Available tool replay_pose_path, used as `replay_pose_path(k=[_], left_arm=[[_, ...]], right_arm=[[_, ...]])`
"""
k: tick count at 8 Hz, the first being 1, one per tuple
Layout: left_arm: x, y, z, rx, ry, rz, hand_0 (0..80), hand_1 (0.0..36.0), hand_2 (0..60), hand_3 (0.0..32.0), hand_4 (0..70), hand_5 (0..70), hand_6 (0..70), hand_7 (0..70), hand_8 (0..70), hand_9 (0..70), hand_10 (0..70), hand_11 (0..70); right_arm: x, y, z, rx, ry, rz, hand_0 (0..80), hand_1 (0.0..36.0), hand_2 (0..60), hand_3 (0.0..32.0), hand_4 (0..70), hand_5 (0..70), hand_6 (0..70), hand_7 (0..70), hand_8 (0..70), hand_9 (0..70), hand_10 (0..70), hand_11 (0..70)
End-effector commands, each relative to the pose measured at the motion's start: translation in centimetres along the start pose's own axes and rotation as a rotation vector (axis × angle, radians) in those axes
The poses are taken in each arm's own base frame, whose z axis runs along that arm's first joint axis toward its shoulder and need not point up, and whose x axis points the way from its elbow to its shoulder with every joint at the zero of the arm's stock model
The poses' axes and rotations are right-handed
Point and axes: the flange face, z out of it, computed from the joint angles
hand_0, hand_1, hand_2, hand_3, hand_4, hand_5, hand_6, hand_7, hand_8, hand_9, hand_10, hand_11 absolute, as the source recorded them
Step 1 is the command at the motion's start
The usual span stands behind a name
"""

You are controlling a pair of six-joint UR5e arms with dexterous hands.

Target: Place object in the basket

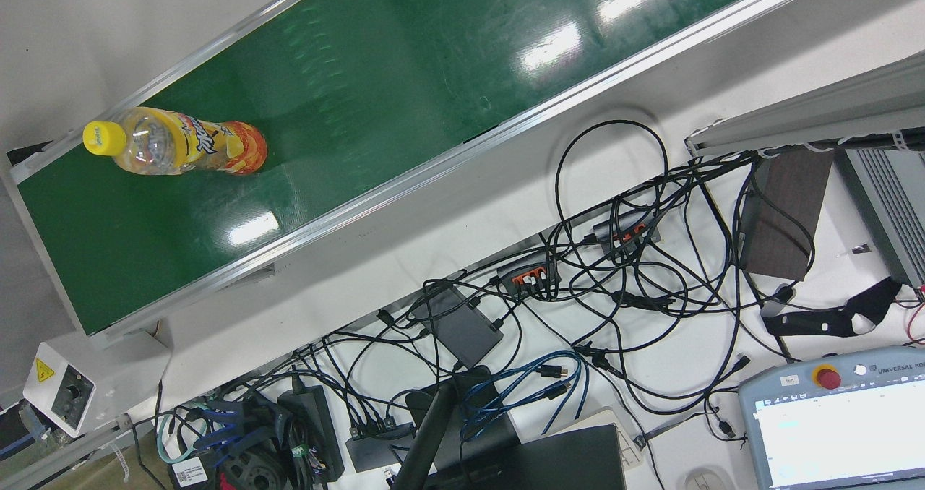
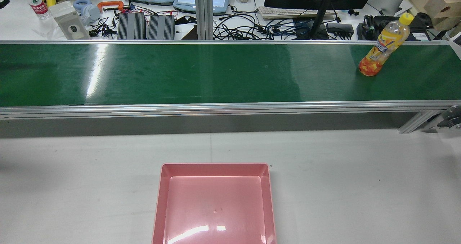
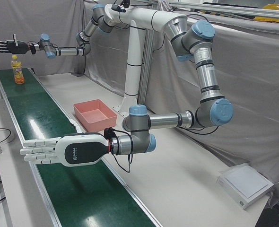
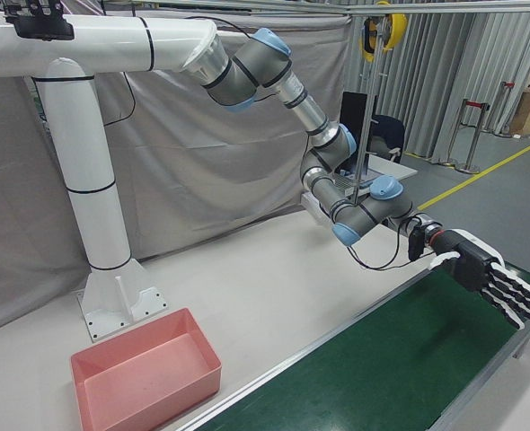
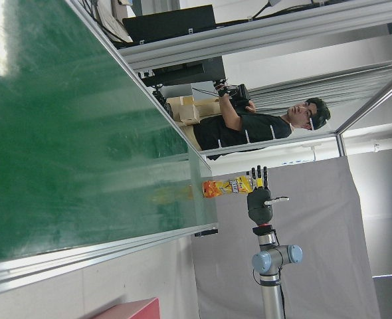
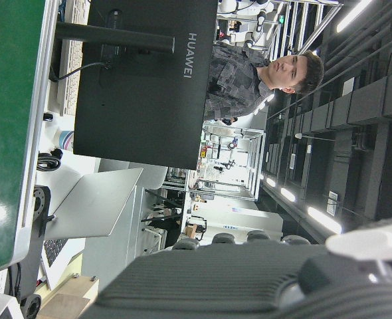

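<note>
Running across the far side of the white table [image 2: 360, 183], the long green belt [image 2: 216, 71] is carrying only one thing, and nothing in the task looks done yet. The pink basket [image 2: 161, 200] is sitting empty on the table, near the middle and well apart from the belt's right end. The left hand [image 3: 59, 150] is hanging low over the left end of the belt with its fingers stretched out flat and apart, holding nothing. The right hand [image 3: 7, 46] is hovering at the right end, likewise spread wide and empty, just above and beside the bottle without touching it, as far as the corner views show. The orange drink bottle [image 2: 381, 48] with the yellow cap is standing upright on the belt at that far right end. Everything is remaining, by my reading: closing on the bottle, lifting it, carrying it across to the basket and letting it go inside.
</note>
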Motion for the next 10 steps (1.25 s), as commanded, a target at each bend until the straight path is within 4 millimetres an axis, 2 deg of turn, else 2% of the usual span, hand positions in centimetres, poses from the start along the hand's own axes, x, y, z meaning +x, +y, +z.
replay_pose_path(k=[1, 10], left_arm=[[0.18, 0.52, 0.1, -0.01, 0.003, -0.001, 49.6, 17.8, 10.7, 0.0, 0.0, 4.8, 0.0, 0.0, 0.4, 2.3, 5.1, 9.6], [0.36, 0.87, 0.17, -0.017, 0.007, -0.004, 49.3, 17.1, 10.3, 0.0, 0.0, 5.3, 0.0, 0.0, 0.4, 2.3, 5.3, 9.8]], right_arm=[[0.0, 0.0, 0.0, 0.0, 0.0, 0.0, 0.0, 0.0, 0.0, 0.0, 0.0, 0.0, 0.0, 0.0, 0.0, 0.0, 0.0, 0.0], [0.0, 0.0, 0.0, 0.0, 0.0, 0.0, 0.0, 0.0, 0.0, 0.0, 0.0, 0.0, 0.0, 0.0, 0.0, 0.0, 0.0, 0.0]])
